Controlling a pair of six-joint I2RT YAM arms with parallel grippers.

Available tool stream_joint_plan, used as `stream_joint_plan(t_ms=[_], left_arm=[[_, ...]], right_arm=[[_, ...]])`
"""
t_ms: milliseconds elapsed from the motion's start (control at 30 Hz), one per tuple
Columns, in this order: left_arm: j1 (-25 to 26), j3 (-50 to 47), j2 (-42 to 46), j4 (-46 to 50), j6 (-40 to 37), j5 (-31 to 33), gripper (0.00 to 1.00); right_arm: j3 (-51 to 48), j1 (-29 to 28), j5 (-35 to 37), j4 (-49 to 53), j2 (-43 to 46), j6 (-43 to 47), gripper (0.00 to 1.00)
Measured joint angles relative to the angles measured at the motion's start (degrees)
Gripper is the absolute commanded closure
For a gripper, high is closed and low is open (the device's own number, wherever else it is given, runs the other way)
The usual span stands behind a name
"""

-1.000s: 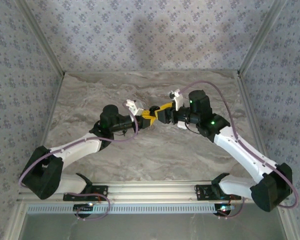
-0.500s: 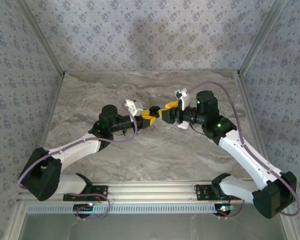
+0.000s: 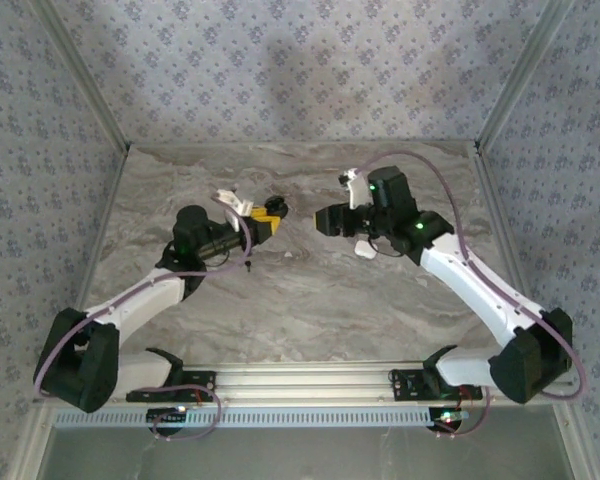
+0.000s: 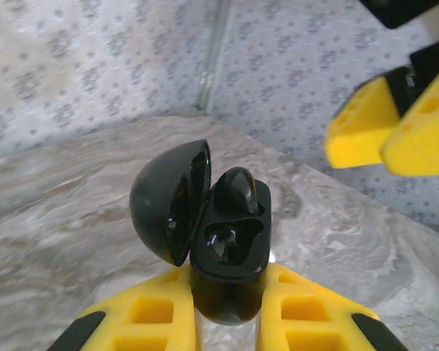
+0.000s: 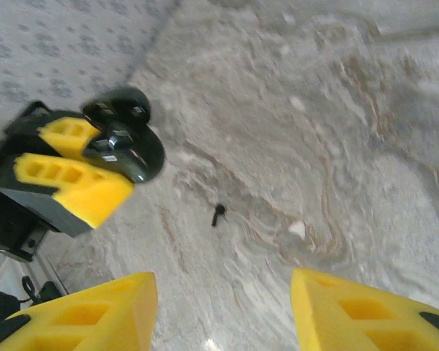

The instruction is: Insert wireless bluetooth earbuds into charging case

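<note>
Earbuds: as I judged it, 1 of the 2 was home and 1 was left to place.

My left gripper was clamped on the lower end of the charging case, its yellow fingers pressed to either side, and it held the case up off the table. The case was black and glossy, not white. Its lid stood swung open to 1 side. In the socket farther from my fingers sat a dark, rounded earbud. The socket nearer my fingers looked empty.

My right gripper stood apart from the case, facing it, jaws spread with nothing between them. On the table below and beside the case lay a tiny black stick; I could not tell what it was. Farther from the case was a small pale speck, which may have been only a mark in the marble.

I could not tell where the 2nd earbud lay. It remained to be found, picked up, seated in the free socket, and the lid shut.
</note>
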State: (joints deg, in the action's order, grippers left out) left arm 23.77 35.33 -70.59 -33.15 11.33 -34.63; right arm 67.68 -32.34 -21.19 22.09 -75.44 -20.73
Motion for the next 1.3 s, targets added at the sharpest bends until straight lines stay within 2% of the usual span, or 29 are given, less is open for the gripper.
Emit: stream_joint_plan(t_ms=[267, 400, 567, 867, 1300], left_arm=[[-9.84, -3.98, 7.74, 7.89, 4.52, 3.04, 0.89], [-15.19, -6.73, 9.42, 11.80, 7.80, 4.92, 0.89], [-19.58, -8.55, 11.78, 17.59, 10.62, 7.72, 0.89], [-21.16, -8.55, 13.97, 23.65, 11.98, 12.22, 0.88], [-21.16, -9.60, 16.09, 25.90, 12.76, 14.69, 0.87]], right_arm=[[11.56, -6.27, 8.44, 9.42, -13.68, -7.91, 0.50], [18.14, -8.87, 10.49, 13.81, -22.73, -10.73, 0.52], [28.65, -12.22, 11.21, 18.95, -35.04, -12.85, 0.52], [45.42, -15.61, 10.23, 26.25, -53.20, -13.62, 0.53], [51.82, -16.22, 5.25, 27.23, -62.34, -15.78, 0.60]])
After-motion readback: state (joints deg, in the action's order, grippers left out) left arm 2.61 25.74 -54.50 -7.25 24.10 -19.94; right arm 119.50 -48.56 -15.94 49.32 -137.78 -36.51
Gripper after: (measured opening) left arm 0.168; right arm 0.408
